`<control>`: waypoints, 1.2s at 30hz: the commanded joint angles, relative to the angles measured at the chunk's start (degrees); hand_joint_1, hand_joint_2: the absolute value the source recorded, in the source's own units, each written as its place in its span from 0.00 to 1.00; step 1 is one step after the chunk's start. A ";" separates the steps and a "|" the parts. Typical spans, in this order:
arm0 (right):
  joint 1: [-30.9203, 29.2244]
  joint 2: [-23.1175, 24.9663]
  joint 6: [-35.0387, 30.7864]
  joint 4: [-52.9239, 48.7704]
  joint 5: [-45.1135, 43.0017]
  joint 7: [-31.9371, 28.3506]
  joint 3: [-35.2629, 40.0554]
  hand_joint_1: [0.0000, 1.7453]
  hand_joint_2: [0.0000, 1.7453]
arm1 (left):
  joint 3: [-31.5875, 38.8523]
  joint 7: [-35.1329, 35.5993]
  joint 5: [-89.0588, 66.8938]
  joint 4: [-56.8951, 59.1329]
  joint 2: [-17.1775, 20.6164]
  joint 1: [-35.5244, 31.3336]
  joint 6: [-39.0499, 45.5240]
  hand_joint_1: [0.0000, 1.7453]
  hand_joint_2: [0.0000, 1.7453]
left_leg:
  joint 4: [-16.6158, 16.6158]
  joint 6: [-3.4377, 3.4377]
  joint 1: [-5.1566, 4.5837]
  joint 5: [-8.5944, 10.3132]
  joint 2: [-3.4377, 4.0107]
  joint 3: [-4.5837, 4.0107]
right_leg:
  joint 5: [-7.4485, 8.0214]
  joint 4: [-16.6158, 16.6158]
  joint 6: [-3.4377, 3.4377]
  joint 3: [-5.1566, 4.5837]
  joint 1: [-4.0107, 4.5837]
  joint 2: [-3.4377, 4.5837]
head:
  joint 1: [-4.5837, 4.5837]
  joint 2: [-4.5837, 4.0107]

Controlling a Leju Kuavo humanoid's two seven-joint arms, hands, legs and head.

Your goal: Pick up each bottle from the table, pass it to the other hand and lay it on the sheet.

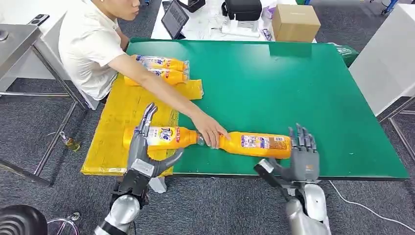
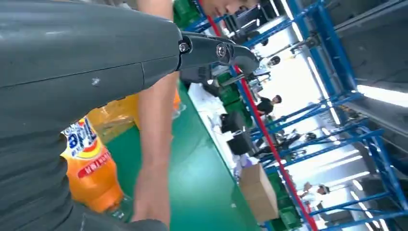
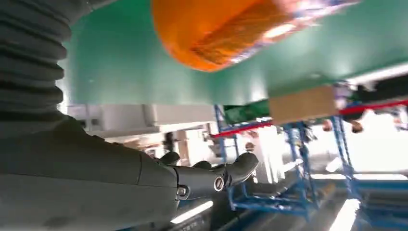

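Observation:
An orange bottle [image 1: 164, 136] with a blue-lettered label lies on the yellow sheet [image 1: 122, 110], cap toward the right. My left hand [image 1: 143, 149] is at its base end, fingers straight across it and thumb spread below; nothing is gripped. In the left wrist view the same bottle [image 2: 91, 168] lies close by the palm. A second orange bottle [image 1: 257, 145] lies on the green table [image 1: 293, 83], base toward my right hand [image 1: 302, 155], which stands open just beside it. Its orange base [image 3: 226, 29] fills part of the right wrist view. Two more bottles [image 1: 161, 68] lie at the sheet's far end.
A person in a white shirt [image 1: 88, 44] leans in from the left, arm across the sheet, hand [image 1: 210, 131] on the necks between the two near bottles. A cardboard box [image 1: 295, 22] and a tablet [image 1: 174, 18] sit beyond the table. A metal rack [image 1: 19, 44] stands left.

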 commanded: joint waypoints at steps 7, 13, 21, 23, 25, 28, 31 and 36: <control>-8.16 -7.22 0.17 17.46 0.67 7.01 6.33 0.00 1.00 | -4.58 -0.82 0.47 -2.27 2.40 0.17 0.42 0.00 1.00 | -0.04 0.10 0.05 -0.10 0.30 0.28 | -0.01 -0.07 -0.15 0.20 0.11 0.19 | 0.00 0.00; -12.03 -8.46 0.17 25.06 -1.50 6.75 8.81 0.00 1.00 | -5.33 -0.76 1.69 -1.95 2.48 -0.73 -0.66 0.00 1.00 | -0.03 0.05 0.06 -0.06 0.23 0.18 | 0.01 -0.05 -0.13 0.14 0.10 0.15 | 0.00 0.00; -12.57 -8.46 0.17 26.09 -1.42 6.75 9.45 0.00 1.00 | -5.48 -0.78 1.87 -1.58 2.41 -1.07 -0.75 0.00 1.00 | -0.08 0.12 0.06 -0.15 0.21 0.49 | -0.11 -0.11 -0.27 0.45 0.15 0.04 | 0.00 0.00; -13.41 -8.32 0.17 26.91 -1.61 6.08 10.21 0.00 1.00 | -5.72 -0.91 2.37 -1.07 2.23 -1.62 -1.02 0.00 1.00 | -0.06 0.10 0.07 -0.13 0.24 0.41 | -0.07 -0.09 -0.23 0.35 0.14 0.09 | 0.00 0.00; -14.04 -8.11 0.17 27.40 -1.68 5.67 10.92 0.00 1.00 | -6.00 -1.03 2.70 -0.50 2.04 -2.07 -1.13 0.00 1.00 | -0.02 0.09 0.05 -0.08 0.22 0.28 | -0.03 -0.04 -0.17 0.22 0.11 0.10 | 0.00 0.00; -14.91 -7.44 0.17 29.78 -3.78 4.20 11.07 0.00 1.00 | -6.24 -1.31 3.06 0.07 1.97 -2.59 -1.19 0.00 1.00 | -0.05 0.09 0.06 -0.07 0.22 0.34 | -0.02 -0.07 -0.21 0.29 0.13 0.08 | 0.00 0.00; -14.90 -7.40 0.17 30.43 -3.64 3.68 11.86 0.00 1.00 | -5.86 -1.48 4.15 0.33 2.20 -3.25 -1.41 0.00 1.00 | -0.06 0.08 0.07 -0.06 0.20 0.33 | -0.02 -0.08 -0.22 0.28 0.14 0.07 | 0.00 0.00; -15.35 -7.29 0.17 32.38 -4.77 1.28 12.82 0.00 1.00 | -6.23 -1.79 4.36 0.70 2.31 -3.53 -1.81 0.00 1.00 | -0.12 0.09 0.07 -0.10 0.20 0.47 | -0.06 -0.13 -0.25 0.41 0.15 0.05 | 0.00 0.00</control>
